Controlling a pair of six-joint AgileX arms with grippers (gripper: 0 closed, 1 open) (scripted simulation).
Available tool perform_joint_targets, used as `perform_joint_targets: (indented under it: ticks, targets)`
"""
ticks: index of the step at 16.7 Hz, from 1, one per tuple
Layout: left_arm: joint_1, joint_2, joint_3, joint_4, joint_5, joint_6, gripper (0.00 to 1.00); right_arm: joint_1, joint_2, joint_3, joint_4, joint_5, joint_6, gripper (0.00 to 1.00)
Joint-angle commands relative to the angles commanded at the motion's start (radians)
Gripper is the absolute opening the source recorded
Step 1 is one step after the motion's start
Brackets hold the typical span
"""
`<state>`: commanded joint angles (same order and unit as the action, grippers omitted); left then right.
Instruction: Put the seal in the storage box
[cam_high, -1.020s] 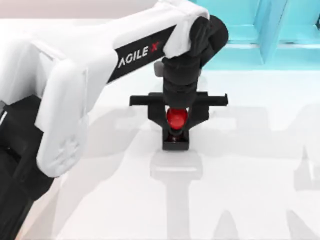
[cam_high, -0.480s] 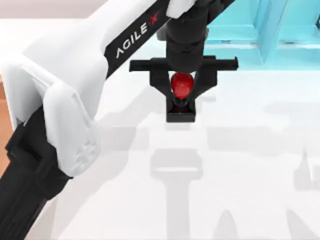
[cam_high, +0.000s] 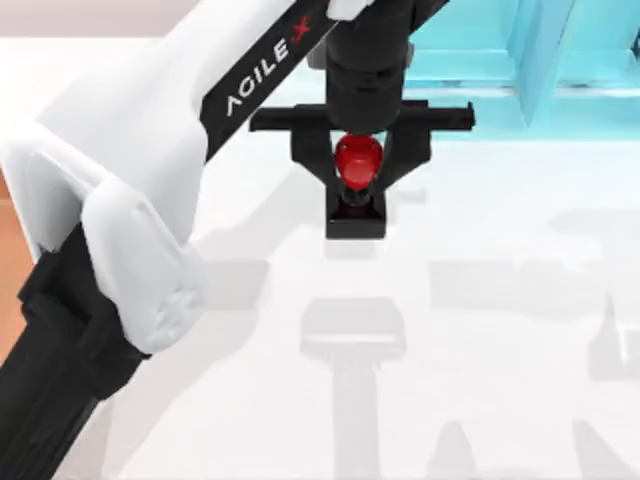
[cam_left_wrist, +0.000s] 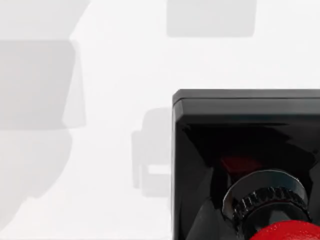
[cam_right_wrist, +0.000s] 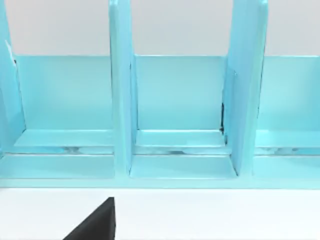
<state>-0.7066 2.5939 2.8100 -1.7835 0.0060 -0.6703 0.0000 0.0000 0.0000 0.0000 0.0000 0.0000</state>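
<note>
My left gripper is shut on the seal, its fingers pinching the glossy red knob while the black square base hangs below, lifted off the white table. It hovers just in front of the turquoise storage box at the far right of the table. In the left wrist view the seal's black base looms close, with the red knob at the picture's edge. The right wrist view faces the storage box and its open compartments.
The storage box has upright dividers splitting it into several open-fronted bays. A dark corner pokes into the right wrist view in front of the box. The white table carries shadows.
My left gripper has carried the seal up and away from the table's middle toward the storage box; over the last half second it has only shifted slightly.
</note>
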Motion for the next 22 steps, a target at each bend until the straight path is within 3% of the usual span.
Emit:
perform_joint_targets:
  ticks: [5, 17, 22]
  targets:
    - [0.104, -0.082, -0.110, 0.031, -0.002, 0.103, 0.00, 0.000, 0.000, 0.000, 0.000, 0.000, 0.000, 1.00]
    - [0.852, -0.687, -0.995, 0.280, -0.002, 0.840, 0.00, 0.000, 0.000, 0.000, 0.000, 0.000, 0.000, 1.00]
    - [0.982, -0.799, -1.127, 0.324, -0.005, 0.970, 0.00, 0.000, 0.000, 0.000, 0.000, 0.000, 0.000, 1.00]
